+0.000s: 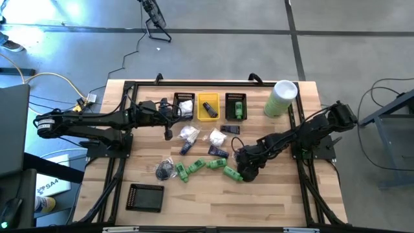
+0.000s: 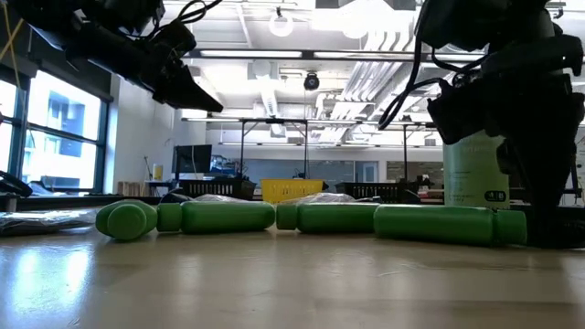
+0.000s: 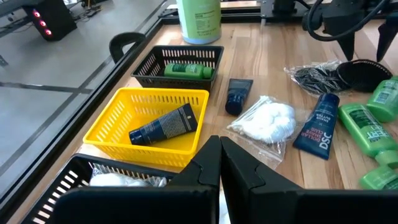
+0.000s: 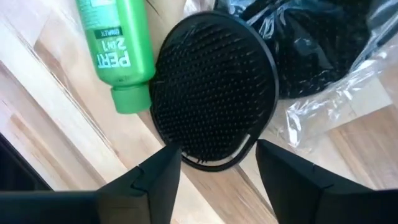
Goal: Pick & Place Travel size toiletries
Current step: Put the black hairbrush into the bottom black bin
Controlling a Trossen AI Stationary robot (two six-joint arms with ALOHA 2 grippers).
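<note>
A round black brush [image 4: 214,93] lies bristles up on the table beside a green bottle [image 4: 121,53] and a clear bag of black stuff [image 4: 323,56]. My right gripper [image 4: 217,165] is open and points steeply down over it, one finger on each side of its near rim. In the high view this gripper [image 1: 244,167] hides the brush. More green bottles [image 1: 197,167], blue tubes [image 1: 217,151] and white packets [image 1: 189,134] lie mid-table. My left gripper [image 3: 221,163] is shut on nothing, above the row of baskets [image 1: 208,107]. My right gripper's fingers [image 4: 163,171] stand either side of the brush's near rim [image 4: 211,163], coming from above. I cannot tell whether they touch it. The brush lies flat on the table.
At the far edge stand a black basket [image 3: 180,62] holding a green bottle, a yellow basket [image 3: 149,118] holding a blue tube, and a third black basket [image 1: 184,105] holding white packets. A big pale-green cylinder [image 1: 281,97] stands far right. A black bin [image 1: 145,197] sits near left.
</note>
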